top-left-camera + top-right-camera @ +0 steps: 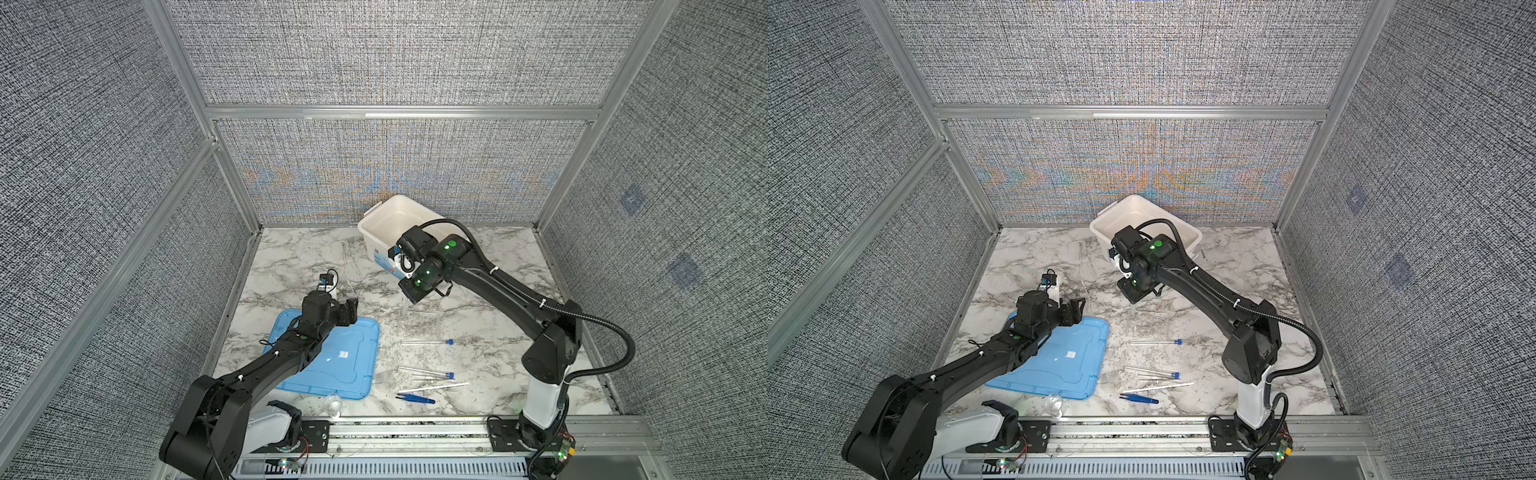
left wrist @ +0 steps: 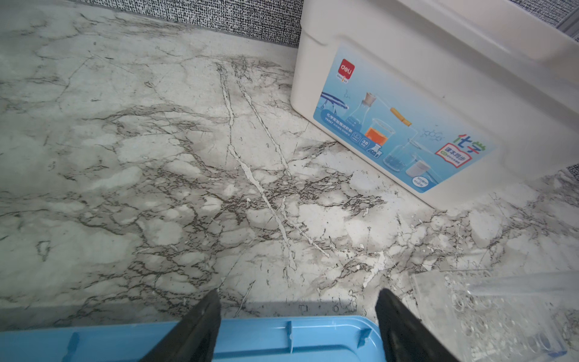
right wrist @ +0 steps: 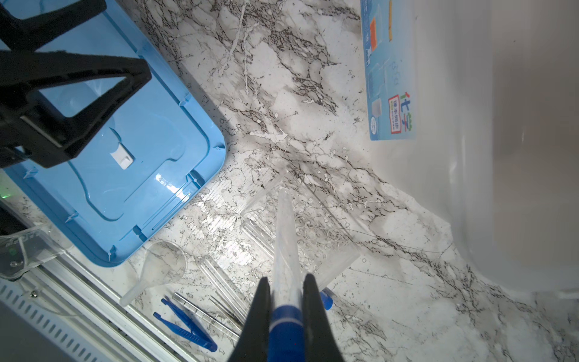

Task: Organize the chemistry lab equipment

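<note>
My right gripper [image 3: 286,279] is closed on a slim clear blue-capped tube [image 3: 283,225] near its cap. The tube's far end is over the clear plastic rack [image 3: 326,241] on the marble table [image 3: 282,94]. The large white plastic tub [image 3: 501,156] is beyond. My left gripper [image 2: 297,293] is wide open and empty above the flat light-blue lid [image 2: 297,340].

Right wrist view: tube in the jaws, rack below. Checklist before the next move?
1. Grip: right gripper shut on the slim clear blue-capped tube, near its cap: ok.
2. Aim: tube tip sits over the clear plastic rack: ok.
3. Tip lined up with a rack hole: cannot tell, clear on clear.
4. Left gripper open, empty, over the flat light-blue lid, apart from the rack: ok.
5. Landing spot: two other blue-capped tubes lie on the marble table, not under the held tube: ok.
</note>
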Controlling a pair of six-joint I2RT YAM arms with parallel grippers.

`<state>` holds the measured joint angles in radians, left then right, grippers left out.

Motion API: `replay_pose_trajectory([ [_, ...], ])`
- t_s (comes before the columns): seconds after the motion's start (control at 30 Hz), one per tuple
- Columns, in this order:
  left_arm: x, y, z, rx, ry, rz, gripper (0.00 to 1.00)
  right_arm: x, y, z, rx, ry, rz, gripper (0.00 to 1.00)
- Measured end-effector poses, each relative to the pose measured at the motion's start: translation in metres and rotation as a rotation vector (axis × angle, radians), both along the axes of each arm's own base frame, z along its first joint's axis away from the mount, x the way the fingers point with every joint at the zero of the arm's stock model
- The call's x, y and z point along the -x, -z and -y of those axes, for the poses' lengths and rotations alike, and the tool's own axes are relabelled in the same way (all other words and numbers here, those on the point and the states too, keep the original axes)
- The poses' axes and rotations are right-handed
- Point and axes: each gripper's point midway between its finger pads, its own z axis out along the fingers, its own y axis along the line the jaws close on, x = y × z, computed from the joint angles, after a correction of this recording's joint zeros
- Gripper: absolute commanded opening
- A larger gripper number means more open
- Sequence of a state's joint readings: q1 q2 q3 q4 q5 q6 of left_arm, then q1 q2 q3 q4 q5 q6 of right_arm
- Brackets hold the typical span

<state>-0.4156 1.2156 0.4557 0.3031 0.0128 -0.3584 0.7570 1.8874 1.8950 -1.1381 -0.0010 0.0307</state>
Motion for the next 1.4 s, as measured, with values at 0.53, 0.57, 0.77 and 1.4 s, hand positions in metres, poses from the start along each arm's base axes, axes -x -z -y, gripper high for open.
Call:
replay_pose_trajectory([
  [0.53, -0.003, -0.003, 0.005, 0.010, 0.024, 0.019, 0.79, -0.009, 0.012, 0.001, 0.011, 0.011, -0.042, 0.09],
  [0.57, -0.003, -0.003, 0.005, 0.010, 0.024, 0.019, 0.79, -0.010, 0.012, 0.002, 0.009, 0.013, -0.043, 0.09],
  [0.77, -0.005, -0.006, 0.006, 0.012, 0.025, 0.021, 0.79, -0.015, 0.013, -0.005, -0.005, 0.010, -0.047, 0.08],
  [1.4, -0.006, 0.005, 0.007, 0.007, 0.020, -0.018, 0.79, -0.014, 0.011, -0.005, -0.003, 0.003, -0.072, 0.07],
])
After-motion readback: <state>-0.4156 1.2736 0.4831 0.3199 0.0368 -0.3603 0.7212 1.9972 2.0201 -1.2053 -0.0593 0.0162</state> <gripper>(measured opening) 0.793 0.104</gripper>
